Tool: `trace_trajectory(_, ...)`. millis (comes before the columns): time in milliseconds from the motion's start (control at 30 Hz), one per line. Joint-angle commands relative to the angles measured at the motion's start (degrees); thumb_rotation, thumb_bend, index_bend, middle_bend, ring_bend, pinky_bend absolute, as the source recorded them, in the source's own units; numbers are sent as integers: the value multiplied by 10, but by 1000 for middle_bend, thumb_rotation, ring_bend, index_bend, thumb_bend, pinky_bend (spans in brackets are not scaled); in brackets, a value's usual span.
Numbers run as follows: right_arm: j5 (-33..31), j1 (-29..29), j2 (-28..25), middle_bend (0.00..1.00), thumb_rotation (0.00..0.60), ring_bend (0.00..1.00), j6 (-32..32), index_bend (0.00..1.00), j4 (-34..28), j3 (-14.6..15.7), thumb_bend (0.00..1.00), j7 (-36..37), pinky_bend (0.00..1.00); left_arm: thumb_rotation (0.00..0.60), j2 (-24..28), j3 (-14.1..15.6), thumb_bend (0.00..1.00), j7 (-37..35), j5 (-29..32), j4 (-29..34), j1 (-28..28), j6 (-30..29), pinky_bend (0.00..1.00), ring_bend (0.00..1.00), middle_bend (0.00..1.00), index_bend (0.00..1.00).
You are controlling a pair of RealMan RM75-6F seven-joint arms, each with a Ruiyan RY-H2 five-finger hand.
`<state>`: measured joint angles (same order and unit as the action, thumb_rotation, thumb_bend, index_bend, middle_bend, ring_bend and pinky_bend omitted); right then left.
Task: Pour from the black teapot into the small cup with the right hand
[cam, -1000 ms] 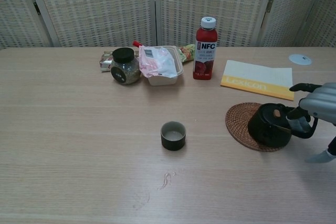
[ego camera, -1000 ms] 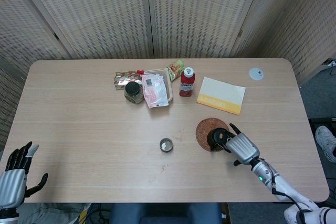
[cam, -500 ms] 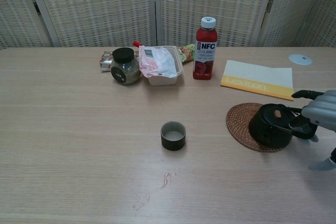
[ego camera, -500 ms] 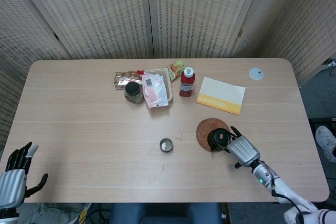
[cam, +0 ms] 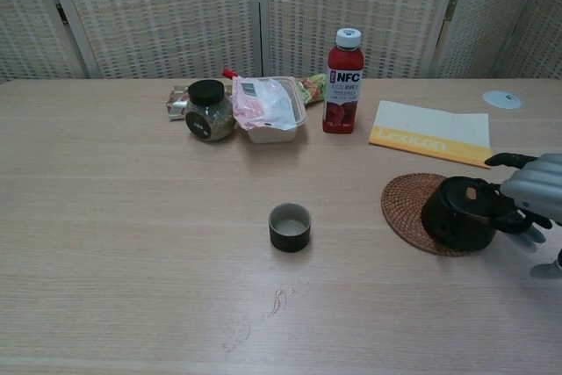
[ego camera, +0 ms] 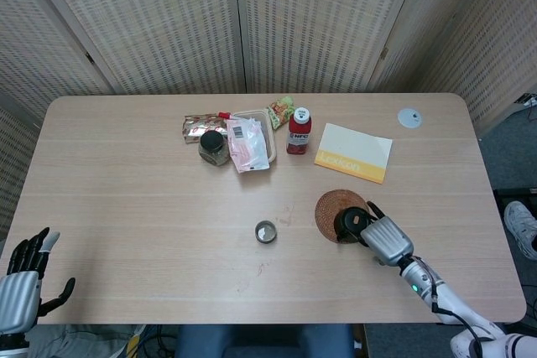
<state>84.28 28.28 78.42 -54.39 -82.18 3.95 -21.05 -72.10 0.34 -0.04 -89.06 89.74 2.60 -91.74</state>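
Black teapot (cam: 458, 215) sits on my woven coaster (cam: 411, 209) right of the table's (ego camera: 126, 207) middle, my right hand (cam: 529, 195) grasping its handle; small cup (cam: 290, 227) stands mid-table; left hand (ego camera: 21, 287) spread, holding nothing.

The small cup (cam: 290, 227) stands mid-tabletop (cam: 123, 217), with the teapot (cam: 458, 214) to its right on a woven mat (cam: 406, 208). Behind them, a jar (cam: 208, 110), a food tray (cam: 268, 111), a juice bottle (cam: 344, 82) and a booklet (cam: 430, 132) line up left to right.
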Motion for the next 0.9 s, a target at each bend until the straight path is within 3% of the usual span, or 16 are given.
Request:
trace_trajectory(33, -6, 6, 0, 768, 600, 738, 6, 777, -5, -9, 0, 7, 0, 600, 0, 0, 326, 1, 0, 1, 0, 0, 0, 0, 0, 0)
trace_trajectory(200, -20, 18, 1, 832, 600, 802, 22, 826, -10, -21, 0, 19, 0, 600, 1, 0, 326, 2, 0, 2, 2, -2, 0, 0, 0, 0)
trace_trajectory(667, -50, 54, -1, 906, 594, 865, 74, 884, -17, -47, 0, 82, 23, 600, 7, -1, 326, 4, 1, 7, 3, -3, 0, 0, 0, 0)
trace_trajectory(900, -52, 65, -13, 931, 450, 888, 83, 926, -21, -54, 0, 113, 28, 600, 7, 0, 326, 5, 0, 9, 2, 0, 0, 0, 0, 0)
